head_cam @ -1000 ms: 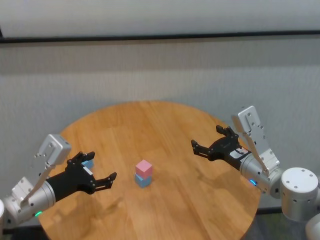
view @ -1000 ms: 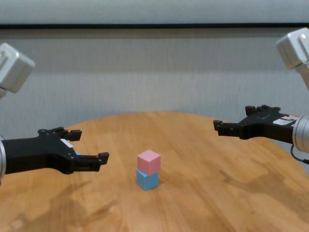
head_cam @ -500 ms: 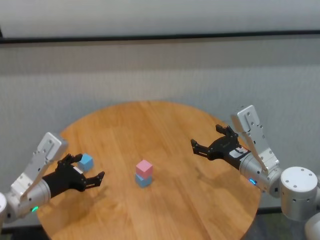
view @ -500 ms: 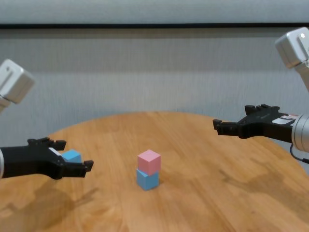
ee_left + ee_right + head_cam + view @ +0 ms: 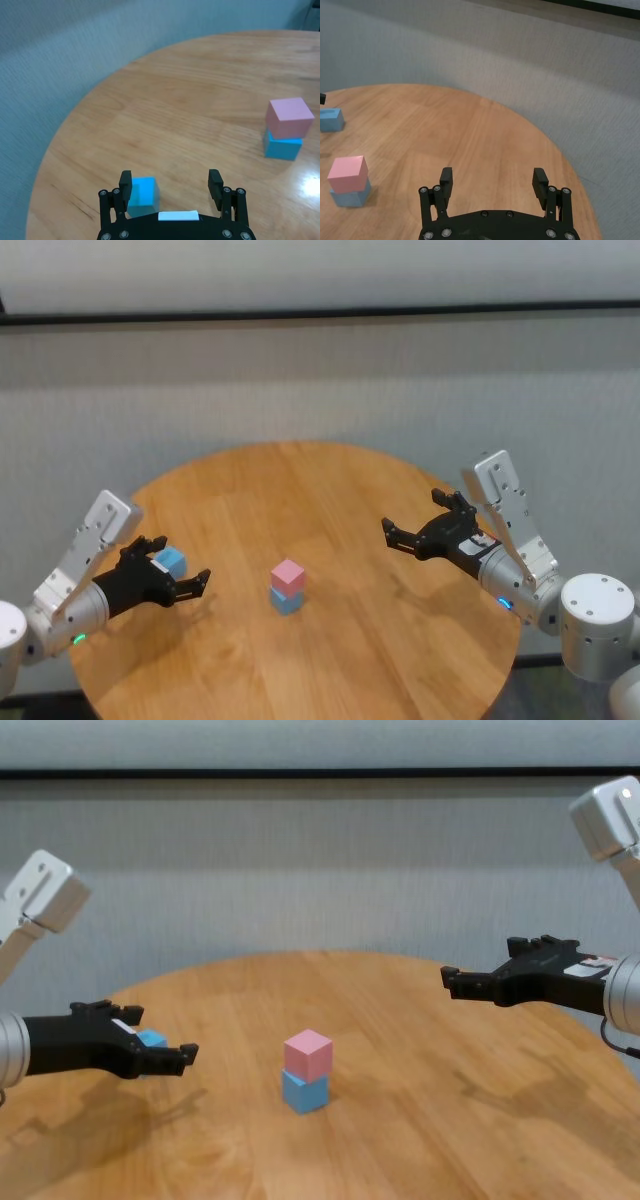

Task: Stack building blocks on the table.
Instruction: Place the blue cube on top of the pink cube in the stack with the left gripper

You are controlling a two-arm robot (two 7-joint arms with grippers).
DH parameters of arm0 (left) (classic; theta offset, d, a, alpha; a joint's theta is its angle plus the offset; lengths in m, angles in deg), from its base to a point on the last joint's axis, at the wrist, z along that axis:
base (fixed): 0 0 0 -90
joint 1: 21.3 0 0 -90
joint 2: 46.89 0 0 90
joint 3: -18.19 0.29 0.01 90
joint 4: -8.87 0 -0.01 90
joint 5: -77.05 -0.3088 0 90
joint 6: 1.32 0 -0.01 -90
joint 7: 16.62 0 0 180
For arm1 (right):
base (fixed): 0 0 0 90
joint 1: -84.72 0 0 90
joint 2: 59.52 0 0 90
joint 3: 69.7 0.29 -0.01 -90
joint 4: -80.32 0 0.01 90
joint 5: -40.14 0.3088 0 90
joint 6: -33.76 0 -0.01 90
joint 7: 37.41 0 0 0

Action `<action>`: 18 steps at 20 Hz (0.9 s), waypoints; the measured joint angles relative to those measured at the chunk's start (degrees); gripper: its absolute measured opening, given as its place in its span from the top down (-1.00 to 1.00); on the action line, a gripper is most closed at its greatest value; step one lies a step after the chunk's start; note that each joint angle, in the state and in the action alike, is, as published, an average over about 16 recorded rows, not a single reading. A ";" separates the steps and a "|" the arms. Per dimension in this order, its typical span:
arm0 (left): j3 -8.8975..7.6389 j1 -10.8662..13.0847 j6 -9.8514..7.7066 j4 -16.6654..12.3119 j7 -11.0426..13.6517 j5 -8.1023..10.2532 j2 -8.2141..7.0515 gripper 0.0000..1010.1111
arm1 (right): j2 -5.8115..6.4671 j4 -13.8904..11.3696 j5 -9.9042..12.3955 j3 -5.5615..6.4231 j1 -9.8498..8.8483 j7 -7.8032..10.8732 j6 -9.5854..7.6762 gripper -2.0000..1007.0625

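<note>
Blocks first: you have a pink block (image 5: 288, 575) sitting square on top of a light blue block (image 5: 286, 600) near the middle of the round wooden table (image 5: 330, 490), and a second, loose blue block (image 5: 171, 562) lying flat toward the table's left edge.

Your left gripper (image 5: 172, 572) is low over the table at that loose block, fingers spread wide apart. In the left wrist view the loose blue block (image 5: 142, 195) lies just inside one finger (image 5: 125, 182), close against it, while the other finger (image 5: 215, 181) stands well clear of it with bare wood between. Whether that near finger actually touches the block, you cannot tell from these pictures. Nothing is clamped.

In the head view the left gripper covers part of the loose block; in the chest view only a sliver of the loose block (image 5: 152, 1039) shows behind the left gripper (image 5: 150, 1042), so the left wrist view is where you see how it sits between the fingers. That same wrist view also shows the pink block (image 5: 289, 117) on its blue partner (image 5: 282, 147) well off to the side.

Your right gripper (image 5: 418, 523) hangs above the table's right side, well apart from the stack, fingers spread and holding nothing. Its wrist view looks across the table and catches the pink-on-blue stack (image 5: 348, 174) and, farther off, the loose blue block (image 5: 331, 120) near the far edge.
</note>
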 joint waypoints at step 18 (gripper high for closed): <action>-1.21 -7.19 4.97 14.15 3.09 -0.11 2.99 -0.98 | -0.05 0.04 -0.09 -0.03 0.06 -0.05 0.00 -1.00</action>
